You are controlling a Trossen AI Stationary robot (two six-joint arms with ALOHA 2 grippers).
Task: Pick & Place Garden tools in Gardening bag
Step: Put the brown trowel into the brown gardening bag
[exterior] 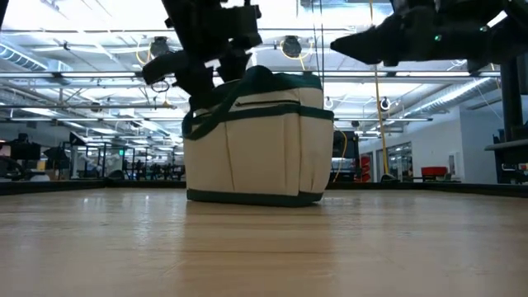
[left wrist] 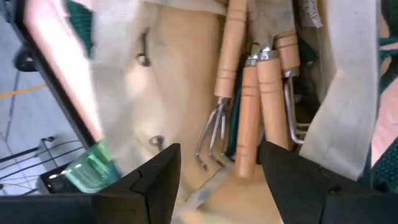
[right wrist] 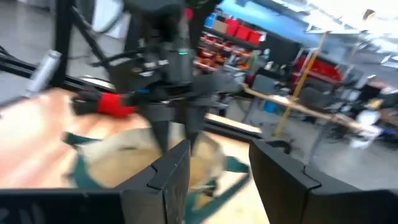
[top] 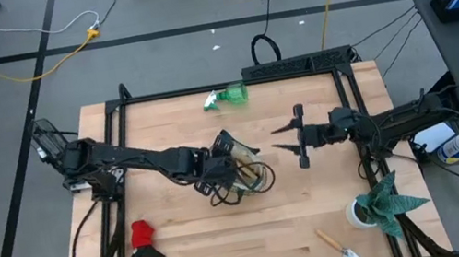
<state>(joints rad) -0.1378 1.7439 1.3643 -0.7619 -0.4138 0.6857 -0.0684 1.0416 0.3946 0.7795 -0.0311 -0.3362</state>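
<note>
**Left pincer hanging open over the bag, right pincer waiting beside it**

The wooden worktop (top: 193, 247) is filling the middle of the high view, inside a dark frame. Two dark arms are reaching in over it from the sides.

The left arm is stretching from the left edge toward the middle, bent a little at the elbow. Its wrist is tipping down over the gardening bag (exterior: 260, 140). The left pincer (left wrist: 217, 177) is standing partly open right above the bag's mouth, holding nothing.

The right arm is reaching in from the right side, almost straight across. The right pincer (top: 292, 137) is hanging in the air just beside the bag, up off the worktop. Its fingers are sitting partly apart with nothing between them.

The bag is sitting upright near the middle of the worktop. It is cream with green trim. Inside it, wooden-handled tools (left wrist: 249, 93) are lying close together, and the small fork-rake (left wrist: 211, 130) is showing its bent silver prongs.

The potted plant (top: 386, 200) is standing at the near right corner. The red glove (top: 144, 245) is lying flat near the left front. The green spray bottle (top: 229, 97) is lying on its side at the far edge. The trowel (top: 341, 250) is lying near the front edge, close to the plant.
</note>
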